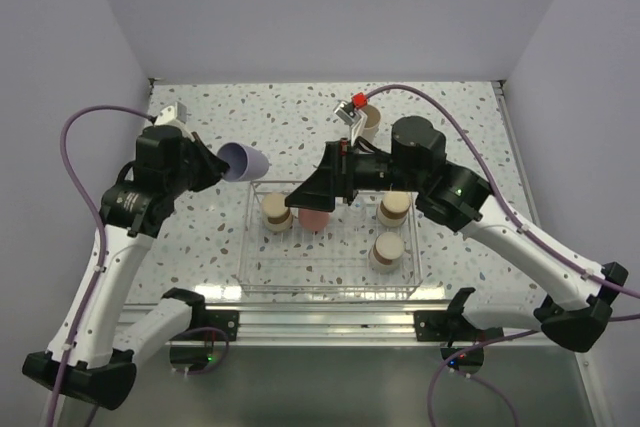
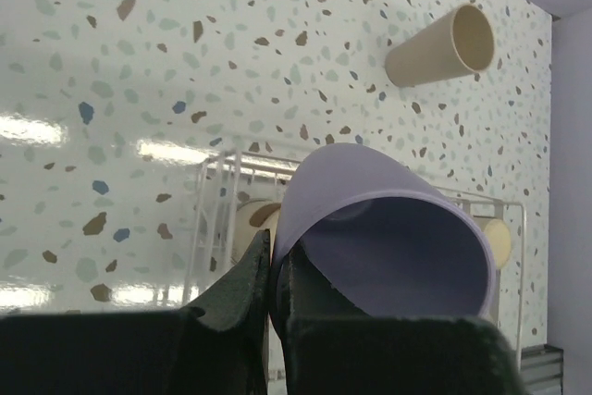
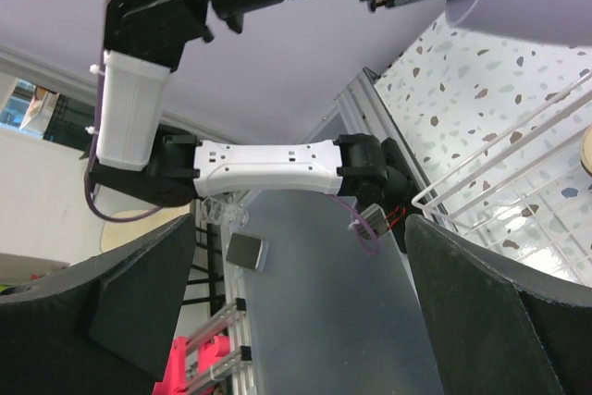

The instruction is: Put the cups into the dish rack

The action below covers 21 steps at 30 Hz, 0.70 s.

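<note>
Dish rack (image 1: 330, 269): sits on the speckled worktop (image 1: 450, 137) just beyond the arms' bases, with four cups already inside.
Right fingers (image 1: 320, 187): spread wide with nothing between them, reaching across the far left part of the rack and hanging over the red-pink cup (image 1: 313, 219).
Left fingers (image 2: 236, 307): pinched shut on one side of the wall of the lavender cup (image 1: 243, 160), raised beside the rack's far-left corner.
Lavender cup: held on its side above the worktop, mouth toward the wrist camera, just outside the rack and not yet loaded.
Beige cup (image 2: 439, 48): stands upright on the worktop beyond the rack, well apart from the left fingers.
Steel cups: three in the rack, tan bases up. One is at the left (image 1: 277, 213) and two are at the right (image 1: 393, 209) (image 1: 387, 249).
Clear cup: I cannot find it in any view.
Biggest risk: the right fingers sit between the lavender cup and the open rack space. A straight move inward would likely bring the two arms together.
Next risk: the grip catches only a thin strip of the cup's wall, so the cup could swivel or slip out when it is turned upright.
Smaller risk: coming in low could clip the rack's thin bars or knock the left steel cup and the red-pink cup, which stand close together.
</note>
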Tool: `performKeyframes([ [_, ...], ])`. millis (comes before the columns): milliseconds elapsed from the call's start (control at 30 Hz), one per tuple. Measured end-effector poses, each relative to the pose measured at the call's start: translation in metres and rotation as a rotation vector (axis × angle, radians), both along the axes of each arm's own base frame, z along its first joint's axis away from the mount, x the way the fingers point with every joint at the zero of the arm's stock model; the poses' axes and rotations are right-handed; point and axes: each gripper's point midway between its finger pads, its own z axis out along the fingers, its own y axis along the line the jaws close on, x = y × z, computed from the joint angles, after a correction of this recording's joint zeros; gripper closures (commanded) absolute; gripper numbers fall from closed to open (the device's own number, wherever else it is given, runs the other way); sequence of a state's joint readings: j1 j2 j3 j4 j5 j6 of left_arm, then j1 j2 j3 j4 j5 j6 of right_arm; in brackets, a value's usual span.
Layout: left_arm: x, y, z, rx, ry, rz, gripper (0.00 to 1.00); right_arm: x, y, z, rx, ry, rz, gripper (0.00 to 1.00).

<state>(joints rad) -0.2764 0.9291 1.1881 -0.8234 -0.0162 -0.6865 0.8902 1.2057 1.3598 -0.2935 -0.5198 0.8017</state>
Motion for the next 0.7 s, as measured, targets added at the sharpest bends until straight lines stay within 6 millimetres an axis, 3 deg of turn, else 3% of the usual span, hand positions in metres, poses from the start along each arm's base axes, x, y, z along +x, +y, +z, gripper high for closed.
performKeyframes([
  [133,0.019,0.033,-0.005,-0.01,0.01,0.075,1.0,-0.002,-0.004,0.005,0.011,-0.011,-0.003,0.02],
  [267,0.029,0.042,0.002,-0.076,-0.021,0.065,1.0,-0.005,-0.008,0.004,0.01,-0.015,-0.008,0.02],
  [400,0.026,0.018,0.017,-0.19,-0.121,-0.064,1.0,-0.008,-0.012,0.0,0.009,-0.012,-0.01,0.02],
  [700,-0.015,-0.033,0.054,-0.443,-0.303,-0.346,1.0,-0.007,0.002,0.005,0.076,0.001,0.035,0.02],
])
